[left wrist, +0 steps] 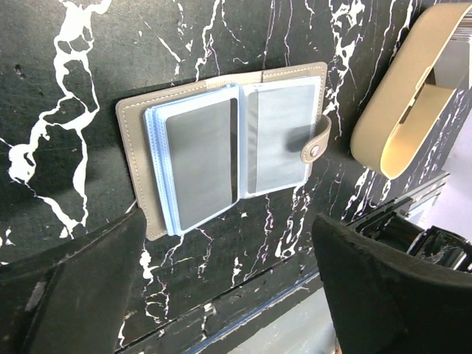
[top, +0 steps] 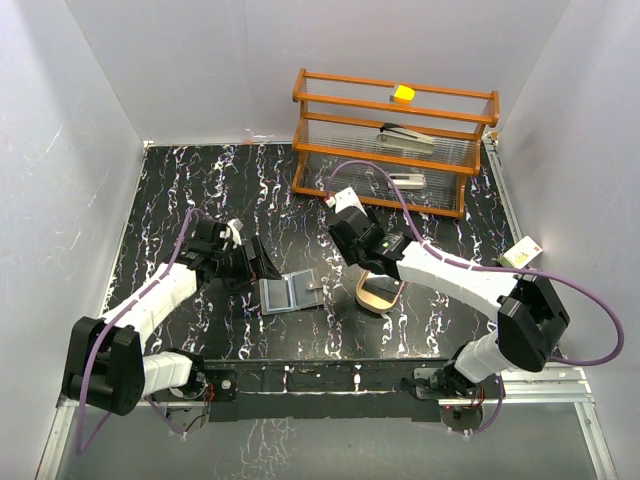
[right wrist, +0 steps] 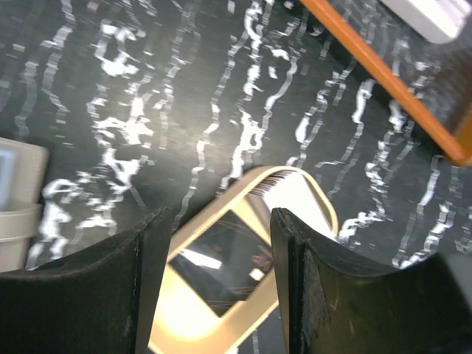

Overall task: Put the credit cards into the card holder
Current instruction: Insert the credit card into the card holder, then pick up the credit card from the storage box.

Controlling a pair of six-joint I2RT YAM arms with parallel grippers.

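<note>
The grey card holder (top: 290,293) lies open and flat on the black marbled table. In the left wrist view the card holder (left wrist: 147,133) shows no card in its clear sleeves. My left gripper (left wrist: 228,236) hangs open just by the back left corner of it, with nothing between its fingers; from above, the left gripper (top: 262,267) is at the holder's left. My right gripper (right wrist: 221,217) stands open over the tan oval tray (right wrist: 214,207), where a dark credit card (right wrist: 221,269) lies. The right gripper (top: 368,262) holds nothing.
A wooden rack (top: 395,140) with clear shelves stands at the back right, with a yellow block (top: 403,93) on top and stapler-like items inside. The tray (top: 380,295) sits right of the holder. The table's front edge (left wrist: 251,317) runs well in front of the left gripper.
</note>
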